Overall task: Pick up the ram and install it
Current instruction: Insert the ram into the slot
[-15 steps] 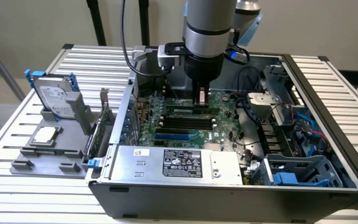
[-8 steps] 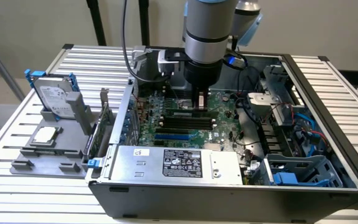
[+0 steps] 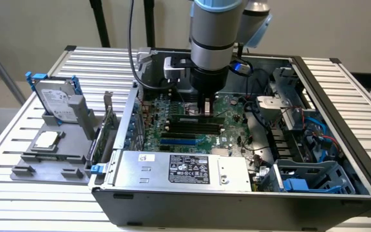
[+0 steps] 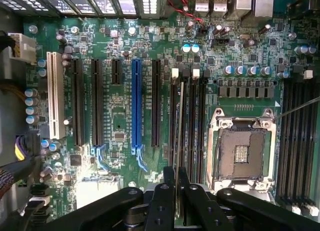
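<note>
Arm (image 3: 214, 38) is pointed straight down into the open case (image 3: 237, 205). The ram (image 4: 178, 121) is pinched edge-on in the narrowed gripper (image 4: 176, 178), lined up over the memory slots (image 4: 192, 126) just beside the CPU socket (image 4: 243, 153). Seated or not, can't be told.

The ram (image 4: 179, 121), just beside the processor socket (image 4: 242, 153), is seen edge-on, so its chips are hidden; its near end is covered by the gripper (image 4: 177, 176), which is clamped on it. In the exterior view the arm (image 3: 214, 29) is cut off by the top edge, and the print on the power supply label (image 3: 189, 170) is too small to be read
</note>
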`<state>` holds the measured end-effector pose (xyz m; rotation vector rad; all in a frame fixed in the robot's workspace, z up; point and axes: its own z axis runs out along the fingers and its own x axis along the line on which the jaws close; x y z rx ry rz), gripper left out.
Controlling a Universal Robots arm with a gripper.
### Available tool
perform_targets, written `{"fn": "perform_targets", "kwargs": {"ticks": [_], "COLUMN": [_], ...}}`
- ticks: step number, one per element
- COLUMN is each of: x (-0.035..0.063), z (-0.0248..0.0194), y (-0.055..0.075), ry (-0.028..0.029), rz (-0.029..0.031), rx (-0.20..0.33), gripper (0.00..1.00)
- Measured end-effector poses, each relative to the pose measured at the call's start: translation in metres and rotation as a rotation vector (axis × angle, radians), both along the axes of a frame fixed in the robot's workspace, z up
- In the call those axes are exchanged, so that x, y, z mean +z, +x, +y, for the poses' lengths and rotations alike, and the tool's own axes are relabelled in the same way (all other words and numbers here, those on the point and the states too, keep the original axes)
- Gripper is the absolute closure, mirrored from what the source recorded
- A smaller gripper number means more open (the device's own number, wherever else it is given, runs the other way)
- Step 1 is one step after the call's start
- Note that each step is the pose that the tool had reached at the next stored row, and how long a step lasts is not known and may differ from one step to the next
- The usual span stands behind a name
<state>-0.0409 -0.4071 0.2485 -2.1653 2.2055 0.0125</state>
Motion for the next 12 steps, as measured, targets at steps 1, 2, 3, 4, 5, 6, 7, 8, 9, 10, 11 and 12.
{"fn": "perform_targets", "kwargs": {"ticks": [1,2,3,4,5,6,7,8,9,10,11,12], "x": [-0.0018,-0.0036,-0.0053,-0.0068,-0.008,-0.0088,-0.0095,-0.0101,-0.0105,-0.0109,-0.0114,-0.012], "z": [0.0002,0.0004,0.0005,0.0007,0.0009,0.0012,0.0014,0.0016,0.0018,0.0021,0.0023,0.0026], "y": [0.0,0.0,0.0,0.0,0.0,0.0,-0.001,-0.001,-0.001,0.0,-0.001,-0.001], "ry": [0.0,0.0,0.0,0.0,0.0,0.0,0.0,0.0,-0.0002,-0.0001,0.0,0.0001], "rz": [0.0001,0.0,0.0,0.0001,0.0006,0.0016,0.0033,0.0058,0.0091,0.0128,0.0159,0.0186], "rx": [0.001,0.002,0.004,0.007,0.01,0.013,0.017,0.02,0.024,0.028,0.031,0.032], "gripper": [0.86,0.86,0.86,0.86,0.86,0.86,0.86,0.86,0.86,0.86,0.86,0.86]}}
